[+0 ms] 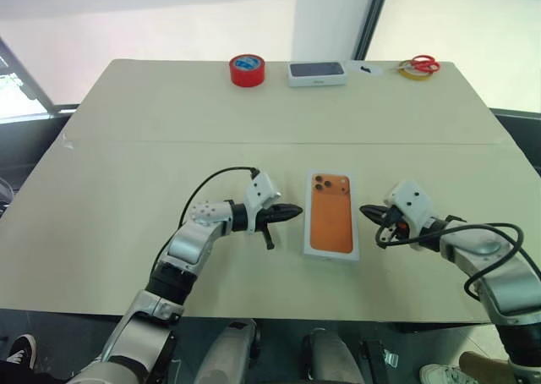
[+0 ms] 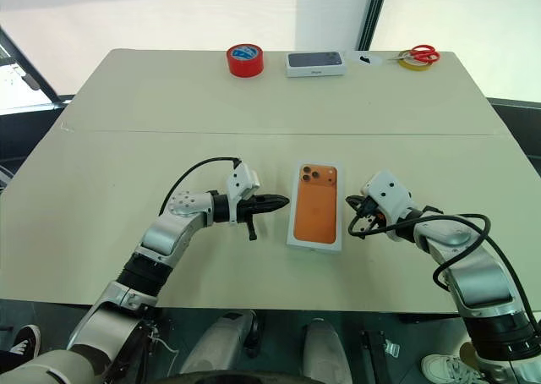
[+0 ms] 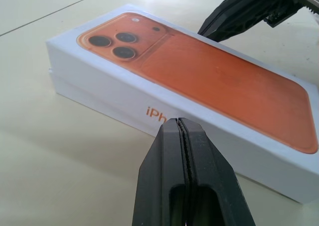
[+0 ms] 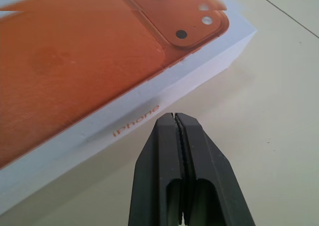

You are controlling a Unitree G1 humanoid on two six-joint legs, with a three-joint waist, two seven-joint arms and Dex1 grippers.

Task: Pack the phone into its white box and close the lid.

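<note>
Beige table [image 1: 127, 147], broad and mostly bare, carrying everything. Near its front middle, lying flat with the long side running away from the robot: the lid [image 1: 331, 216], white-walled with an orange phone printed on top, seated squarely over the white box [image 3: 79, 92], of which just a low white band peeks out beneath a thin seam. Judged closed, or very nearly; phone taken to be inside, under the lid, since the seam looks even along the side seen from the left wrist.

On either side, two arms held low over the table, reaching in toward the long sides. Left jaws pressed fully together, tips just beside the left wall and apart from it. Right jaws likewise pinched shut on nothing, tips just beside the right wall, not touching. Probably placed so as to flank the package, ready to nudge or press should the lid sit crooked.

Well apart at the far edge, and out of the way of the work: a smaller dark-topped box [image 1: 317, 73], a red tape roll [image 1: 247, 69], red-handled scissors [image 1: 420, 64].
</note>
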